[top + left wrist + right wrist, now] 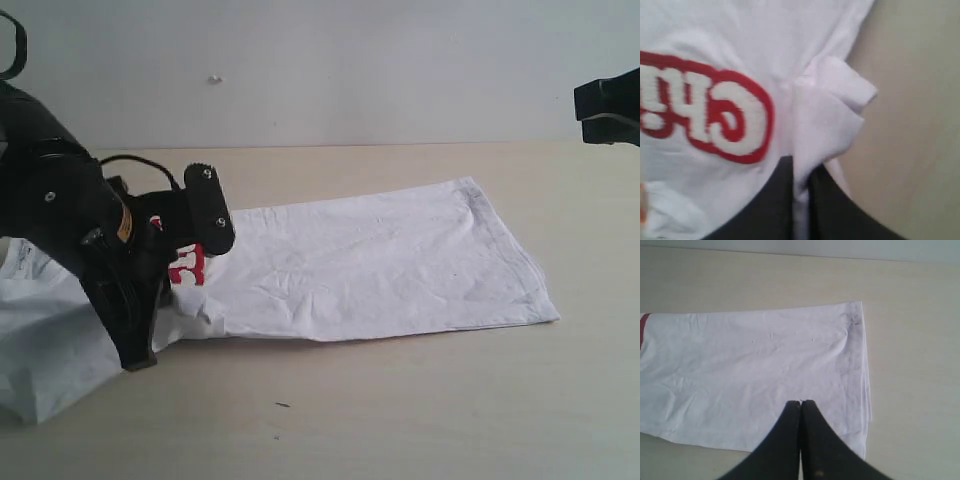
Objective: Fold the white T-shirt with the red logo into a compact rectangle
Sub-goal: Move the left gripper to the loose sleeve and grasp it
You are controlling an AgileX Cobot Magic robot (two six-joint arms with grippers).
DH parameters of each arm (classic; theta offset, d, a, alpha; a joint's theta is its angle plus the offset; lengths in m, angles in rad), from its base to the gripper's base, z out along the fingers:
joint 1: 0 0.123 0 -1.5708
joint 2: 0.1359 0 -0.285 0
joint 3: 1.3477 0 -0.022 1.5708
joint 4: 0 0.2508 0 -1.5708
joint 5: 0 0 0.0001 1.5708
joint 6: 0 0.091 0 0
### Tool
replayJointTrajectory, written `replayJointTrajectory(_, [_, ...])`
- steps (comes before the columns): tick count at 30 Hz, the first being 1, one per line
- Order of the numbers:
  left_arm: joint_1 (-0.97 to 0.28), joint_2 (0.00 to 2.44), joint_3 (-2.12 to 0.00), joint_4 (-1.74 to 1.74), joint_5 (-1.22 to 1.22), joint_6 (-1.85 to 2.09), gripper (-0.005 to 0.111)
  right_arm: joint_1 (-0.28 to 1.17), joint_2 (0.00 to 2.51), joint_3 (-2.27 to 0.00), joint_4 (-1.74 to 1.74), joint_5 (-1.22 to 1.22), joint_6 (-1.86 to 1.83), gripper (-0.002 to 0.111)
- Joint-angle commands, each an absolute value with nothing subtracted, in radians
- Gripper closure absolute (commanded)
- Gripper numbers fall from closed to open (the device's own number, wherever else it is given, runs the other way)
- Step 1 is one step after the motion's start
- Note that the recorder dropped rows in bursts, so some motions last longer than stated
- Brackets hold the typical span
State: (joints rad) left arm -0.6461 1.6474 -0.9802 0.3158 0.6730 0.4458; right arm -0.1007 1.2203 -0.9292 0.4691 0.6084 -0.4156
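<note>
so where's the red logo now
The red logo sits at the exterior view's left, on the white T-shirt, partly behind the left gripper, whose fingers pinch cloth beside it.

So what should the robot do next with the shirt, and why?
Probably lift the left tool a little and carry its pinch over toward the far hem. Its jaws are shut on a fold of the white T-shirt beside the red logo, and the shirt lies long, not yet a compact rectangle.
</note>
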Motion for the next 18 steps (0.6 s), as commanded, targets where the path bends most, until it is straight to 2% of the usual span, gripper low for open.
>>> replayJointTrajectory(1, [-0.648, 1.668, -1.001, 0.543, 0.571, 0.445, 0.107, -0.104, 1.224, -0.924, 0.487, 0.601, -0.426, 0.108])
replayJointTrajectory(7, [-0.648, 1.732, -1.001, 0.635, 0.377, 0.445, 0.107, -0.104, 1.224, -0.924, 0.487, 0.601, -0.426, 0.108])
replayJointTrajectory(15, [-0.635, 1.809, -1.001, 0.801, 0.316, 0.417, 0.106, -0.104, 1.224, -0.924, 0.489, 0.606, -0.426, 0.108])
replayJointTrajectory(18, [-0.598, 1.819, -1.001, 0.807, 0.209, 0.353, 0.095, -0.104, 1.224, -0.924, 0.489, 0.613, -0.426, 0.108])
